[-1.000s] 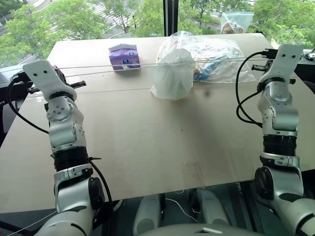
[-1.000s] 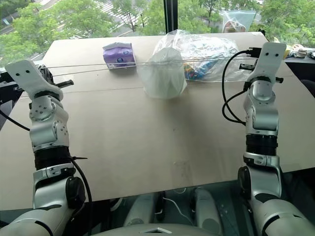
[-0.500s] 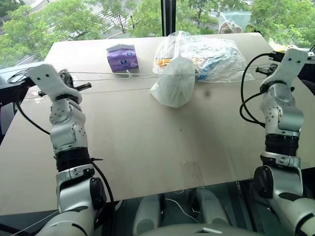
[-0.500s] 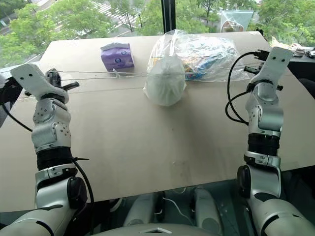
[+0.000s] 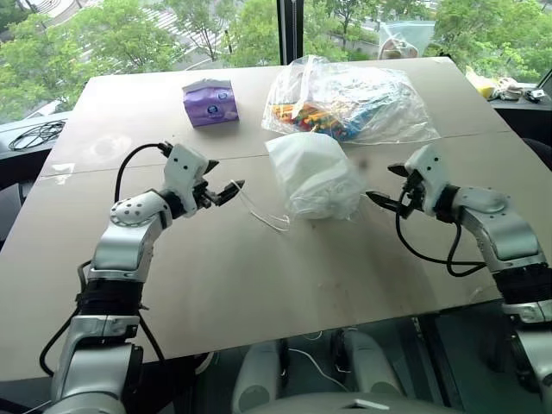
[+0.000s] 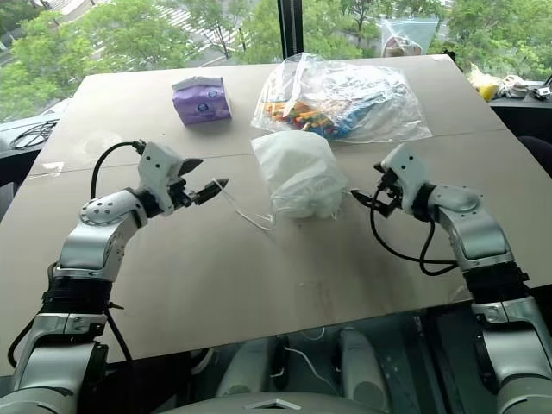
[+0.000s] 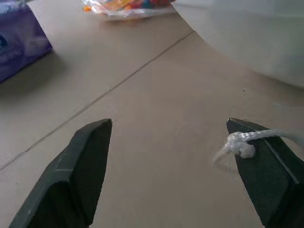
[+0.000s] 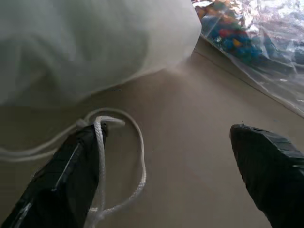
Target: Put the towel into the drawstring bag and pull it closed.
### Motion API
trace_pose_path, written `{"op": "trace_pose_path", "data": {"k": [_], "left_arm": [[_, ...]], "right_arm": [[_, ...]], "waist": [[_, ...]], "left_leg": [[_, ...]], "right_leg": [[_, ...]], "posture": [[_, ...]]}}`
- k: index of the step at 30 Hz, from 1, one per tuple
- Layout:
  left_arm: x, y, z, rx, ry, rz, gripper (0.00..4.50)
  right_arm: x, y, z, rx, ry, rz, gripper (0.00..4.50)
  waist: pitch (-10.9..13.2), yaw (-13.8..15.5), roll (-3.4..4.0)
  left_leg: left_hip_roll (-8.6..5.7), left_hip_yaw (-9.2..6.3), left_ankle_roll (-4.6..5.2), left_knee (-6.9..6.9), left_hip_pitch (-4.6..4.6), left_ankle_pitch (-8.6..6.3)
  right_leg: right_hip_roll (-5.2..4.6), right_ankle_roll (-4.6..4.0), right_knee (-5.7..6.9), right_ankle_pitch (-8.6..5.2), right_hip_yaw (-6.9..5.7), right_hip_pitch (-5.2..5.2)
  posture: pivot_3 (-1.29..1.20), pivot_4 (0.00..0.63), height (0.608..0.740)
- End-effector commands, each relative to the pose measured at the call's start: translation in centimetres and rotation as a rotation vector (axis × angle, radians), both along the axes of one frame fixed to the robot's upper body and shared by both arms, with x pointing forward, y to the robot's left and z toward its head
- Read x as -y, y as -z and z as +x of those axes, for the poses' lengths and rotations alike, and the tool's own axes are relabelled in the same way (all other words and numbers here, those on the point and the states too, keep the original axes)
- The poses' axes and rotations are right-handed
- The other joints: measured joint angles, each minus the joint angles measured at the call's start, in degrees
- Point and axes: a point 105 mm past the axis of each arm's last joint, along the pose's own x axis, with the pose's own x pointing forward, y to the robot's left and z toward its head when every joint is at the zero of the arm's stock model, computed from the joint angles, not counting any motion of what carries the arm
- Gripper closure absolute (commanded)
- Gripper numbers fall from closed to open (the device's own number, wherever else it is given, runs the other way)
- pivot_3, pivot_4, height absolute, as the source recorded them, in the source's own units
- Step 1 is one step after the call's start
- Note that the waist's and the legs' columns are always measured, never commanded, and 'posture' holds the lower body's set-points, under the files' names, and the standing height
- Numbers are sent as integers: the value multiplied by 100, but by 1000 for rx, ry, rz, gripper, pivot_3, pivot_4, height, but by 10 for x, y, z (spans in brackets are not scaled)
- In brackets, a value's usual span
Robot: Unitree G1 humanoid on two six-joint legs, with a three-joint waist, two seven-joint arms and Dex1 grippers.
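The white drawstring bag (image 5: 315, 177) lies bunched and rounded on the middle of the table; the towel is hidden. My left gripper (image 5: 226, 175) hovers low just left of the bag, open, and a knotted end of the thin white cord (image 7: 242, 142) rests on one finger. Slack cord (image 5: 259, 211) loops over the table from there to the bag. On the bag's right, my right gripper (image 5: 381, 182) is open too, with a loose loop of cord (image 8: 137, 142) draped over one finger (image 8: 71, 166).
A purple tissue pack (image 5: 211, 102) stands at the back left. Right behind the drawstring bag lies a clear plastic bag of colourful sticks (image 5: 354, 95). The tan table (image 5: 259, 285) has a seam across it, and windows lie beyond its far edge.
Both arms came down and inward from a wide, raised pull. Both grippers opened, the taut cords went slack, and the bag settled onto the table nearer me.
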Motion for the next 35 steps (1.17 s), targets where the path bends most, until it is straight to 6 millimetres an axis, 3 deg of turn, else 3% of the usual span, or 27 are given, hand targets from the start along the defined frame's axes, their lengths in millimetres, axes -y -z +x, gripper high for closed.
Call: {"op": "trace_pose_path", "data": {"k": [1,6,9,13,17,22,27,35], "left_arm": [[-13,-10,-11,-23,37,-91,786],[-16,0,-33,-110,108,-120,786],[-16,4,-42,-129,118,-132,786],[-40,-11,-27,-62,-54,-261,786],[-31,-3,-49,-141,61,-200,786],[-26,12,-73,-183,122,-136,786],[-20,21,-85,-123,116,-66,786],[-8,19,-97,-58,106,-56,786]], "right_arm": [[20,-15,4,88,-32,-12,356],[35,-31,14,197,-1,12,356],[40,-30,13,188,0,1,356],[53,-30,20,198,82,8,356],[41,-16,1,115,-38,21,356],[44,-3,-16,41,-76,50,356],[60,12,-28,-12,-48,77,356],[67,14,-48,7,-96,134,356]], "waist": [[0,9,0],[1,2,2],[1,5,2],[1,47,2],[1,20,2],[2,7,5],[1,38,8],[0,54,9]], "left_leg": [[0,0,0,1,-2,0],[-2,6,0,-2,-5,0],[0,5,0,-4,-4,0],[0,-3,-1,0,-4,0],[0,2,-1,3,-2,0],[0,15,-1,-8,-4,-1],[2,2,-18,-3,0,-11],[0,3,-26,-2,-2,-15]], "right_leg": [[-2,0,0,0,0,-1],[-5,1,-5,-1,2,-2],[-7,1,-5,-1,1,-2],[-17,0,-1,0,-8,0],[-18,-1,0,1,-3,2],[-29,-1,-7,0,2,-3],[-43,-2,-5,1,-8,0],[-65,-4,-5,2,-14,1]], "posture": [[0,150,740],[0,150,740],[0,150,740],[0,150,740],[0,150,740],[0,150,740],[0,150,740],[0,150,740]]}}
